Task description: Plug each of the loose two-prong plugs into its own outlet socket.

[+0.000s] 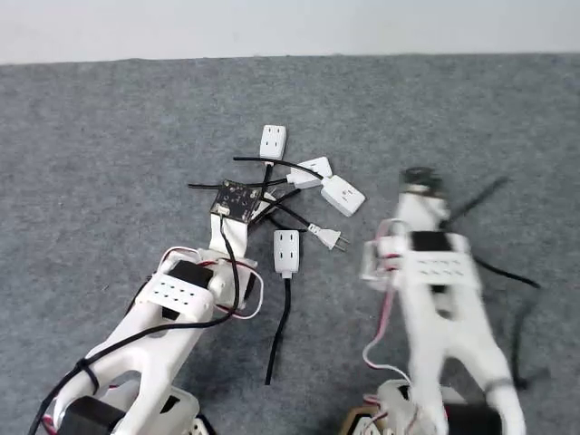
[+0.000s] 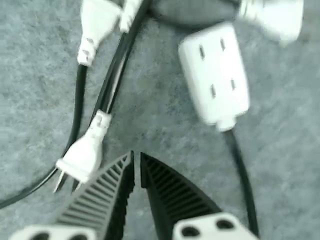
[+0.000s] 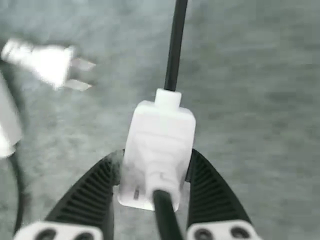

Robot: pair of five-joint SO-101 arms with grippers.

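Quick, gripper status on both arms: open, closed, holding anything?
Left gripper: closed, holding nothing.
Right gripper: closed on a white socket.

Overhead cam's fixed, looking down the grey mat (image 1: 91, 136) from my base end. Wrist cams ride just behind my left gripper (image 2: 136, 159) and right gripper (image 3: 155, 156), aimed along the fingers (image 2: 107, 195), super close; the right one sits right over the white corded piece (image 3: 157, 135) I'm pinching. Overhead and left wrist both catch the loose plug (image 1: 328, 237) (image 2: 80, 160) and socket block (image 1: 286, 251) (image 2: 215, 75).
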